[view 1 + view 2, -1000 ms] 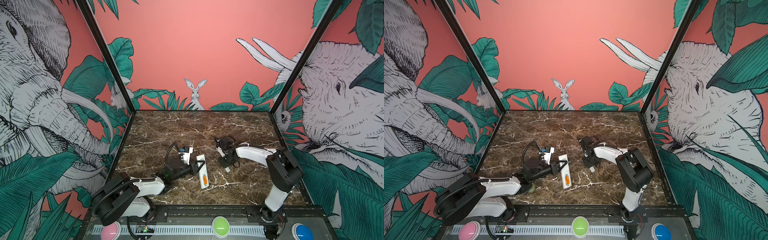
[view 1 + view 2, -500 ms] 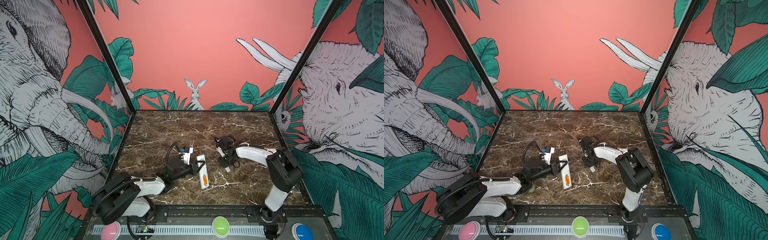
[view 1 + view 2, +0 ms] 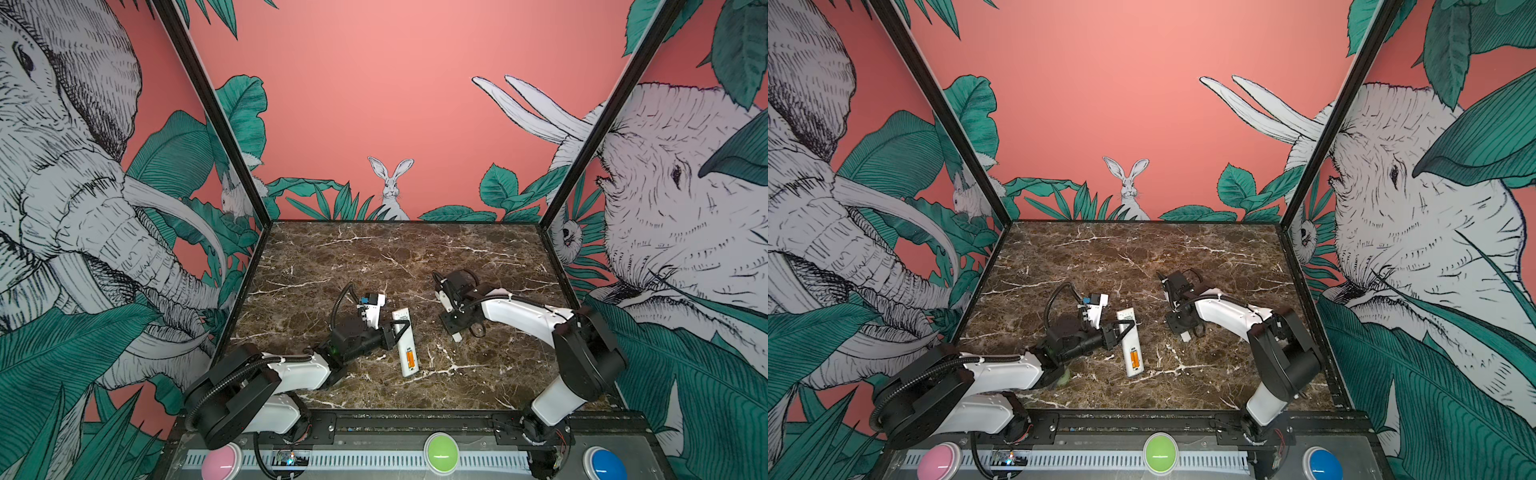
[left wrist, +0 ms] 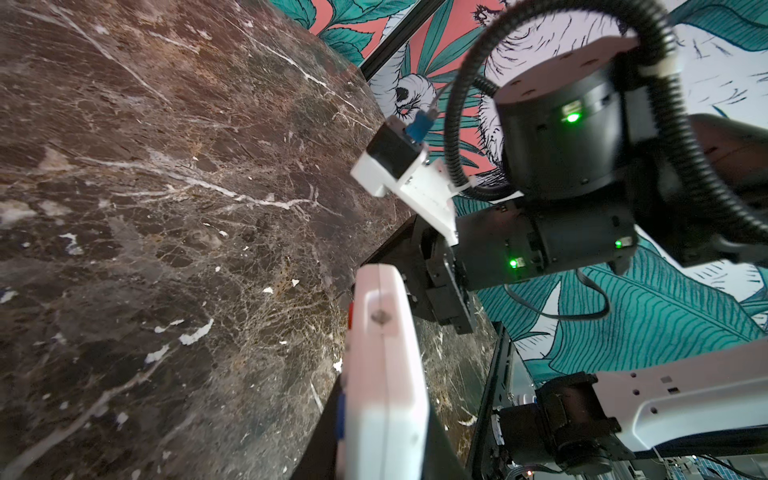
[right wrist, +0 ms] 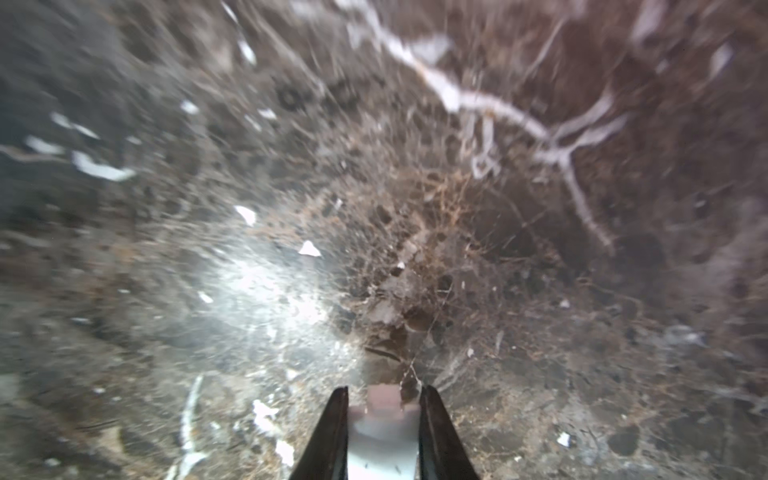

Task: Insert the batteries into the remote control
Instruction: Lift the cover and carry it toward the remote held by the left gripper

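Marble tabletop (image 3: pixel 374 257) | remote control (image 3: pixel 404 338) back-up, orange batteries (image 3: pixel 410 357) in open bay | left gripper (image 3: pixel 397 329) clamped on its far end | right gripper (image 5: pixel 384 390) pinching white cover strip (image 5: pixel 380 440).

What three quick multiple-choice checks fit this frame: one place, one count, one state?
1. The batteries sit:
A) in the remote control's open compartment
B) loose beside it
C) under it

2. Batteries showing:
A) one
B) two
C) four

3. The right gripper is:
A) open and empty
B) shut on a battery
C) shut on the white cover strip

Answers:
1 A: orange shows inside the remote control's near end in both top views.
2 B: two orange cylinders lie side by side there.
3 C: the right wrist view shows the white cover strip filling the gap between the jaws.
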Controlling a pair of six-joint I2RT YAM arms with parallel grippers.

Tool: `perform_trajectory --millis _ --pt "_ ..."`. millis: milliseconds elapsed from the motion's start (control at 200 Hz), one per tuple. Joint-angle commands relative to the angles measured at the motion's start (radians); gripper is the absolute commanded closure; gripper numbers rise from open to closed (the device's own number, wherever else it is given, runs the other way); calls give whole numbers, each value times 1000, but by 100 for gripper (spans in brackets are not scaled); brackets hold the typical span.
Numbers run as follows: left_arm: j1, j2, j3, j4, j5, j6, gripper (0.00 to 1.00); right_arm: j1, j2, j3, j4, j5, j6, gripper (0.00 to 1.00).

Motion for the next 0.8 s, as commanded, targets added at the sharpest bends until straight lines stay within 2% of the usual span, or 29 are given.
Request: perform_trajectory --millis 0,365,795 --pt "-3 -8 17 48 -17 -15 100 22 -79 -19 18 -6 34 87" --pt "-5 -63 24 2 -73 -33 100 110 -314 -38 53 31 123 87" --pt "-1 -166 10 -63 -142 -64 100 248 -450 -84 188 104 179 88"
